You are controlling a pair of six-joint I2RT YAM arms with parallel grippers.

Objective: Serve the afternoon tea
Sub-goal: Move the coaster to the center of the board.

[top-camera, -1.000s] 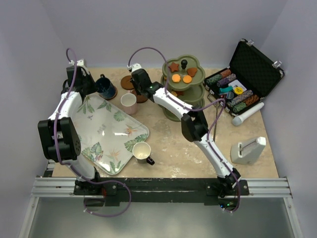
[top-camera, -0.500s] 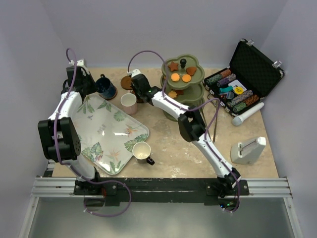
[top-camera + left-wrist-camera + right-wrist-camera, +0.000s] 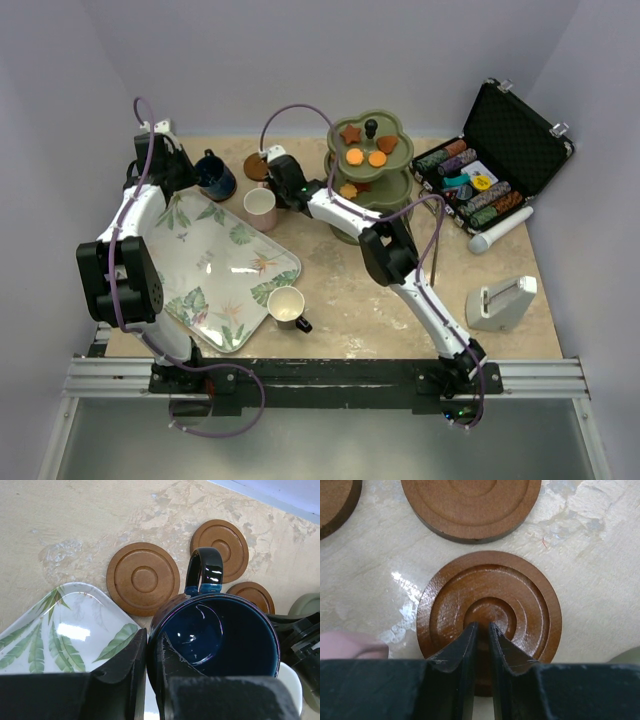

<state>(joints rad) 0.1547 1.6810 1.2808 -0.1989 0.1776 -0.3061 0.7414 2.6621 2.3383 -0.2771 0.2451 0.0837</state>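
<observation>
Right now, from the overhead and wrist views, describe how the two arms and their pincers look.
The left arm and right arm have white links and black joints, each trailing a purple cable. The left pincer and right pincer each have two black tapering fingers.

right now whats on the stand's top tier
A brown star, two orange rounds and a brown leaf biscuit. The tier hides most of the lower ones; one orange biscuit shows.

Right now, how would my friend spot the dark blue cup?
Find the big white tray with green leaves on the left. Just past its far corner, beside the round brown wooden saucers, is the glossy navy blue mug, its rim pinched by the left pincer. It's the only dark cup; the pinkish one and the cream one are pale.
</observation>
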